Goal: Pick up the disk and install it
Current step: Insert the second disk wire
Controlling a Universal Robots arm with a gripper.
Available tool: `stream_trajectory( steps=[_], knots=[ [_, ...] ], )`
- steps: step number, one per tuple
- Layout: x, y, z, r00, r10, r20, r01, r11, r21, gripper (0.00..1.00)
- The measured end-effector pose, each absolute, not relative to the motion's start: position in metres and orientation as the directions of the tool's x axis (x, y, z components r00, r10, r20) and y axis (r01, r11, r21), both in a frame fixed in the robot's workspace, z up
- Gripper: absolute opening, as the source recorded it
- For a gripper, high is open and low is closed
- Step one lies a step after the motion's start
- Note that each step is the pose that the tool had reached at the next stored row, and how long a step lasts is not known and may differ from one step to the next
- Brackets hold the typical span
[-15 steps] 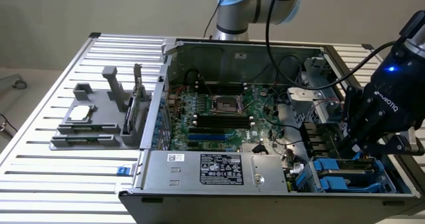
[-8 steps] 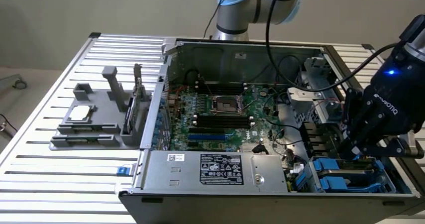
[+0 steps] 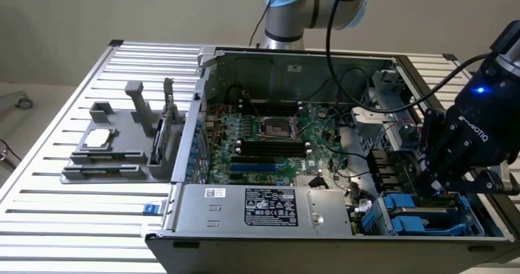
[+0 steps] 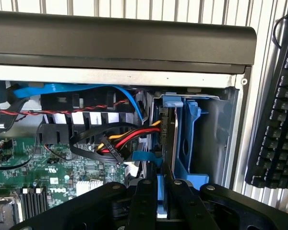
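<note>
Two fingers (image 4: 162,189) nearly closed — pinching the disk (image 4: 169,139) on edge inside the blue bay (image 3: 427,216), at the computer case's (image 3: 243,234) four o'clock corner.

We've got the open computer case (image 3: 325,164) on the slatted table (image 3: 73,213), a grey fixture (image 3: 114,152) just beside it, a black keyboard (image 4: 278,120) nearby.

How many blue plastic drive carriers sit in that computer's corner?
2 show: one blue carrier nearer the motherboard, another carrier beside it toward the case's outer wall, below the gripper. More may be hidden.
</note>
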State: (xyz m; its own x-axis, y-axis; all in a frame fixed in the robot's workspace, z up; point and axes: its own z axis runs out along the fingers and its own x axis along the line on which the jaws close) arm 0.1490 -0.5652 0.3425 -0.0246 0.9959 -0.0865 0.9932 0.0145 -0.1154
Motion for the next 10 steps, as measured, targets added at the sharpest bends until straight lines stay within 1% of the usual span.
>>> stream_trajectory(
  steps=[10],
  knots=[
    [0.1505, -0.5670, 0.3408, -0.025, 0.996, -0.086, 0.993, 0.015, -0.115, 0.16]
  ],
)
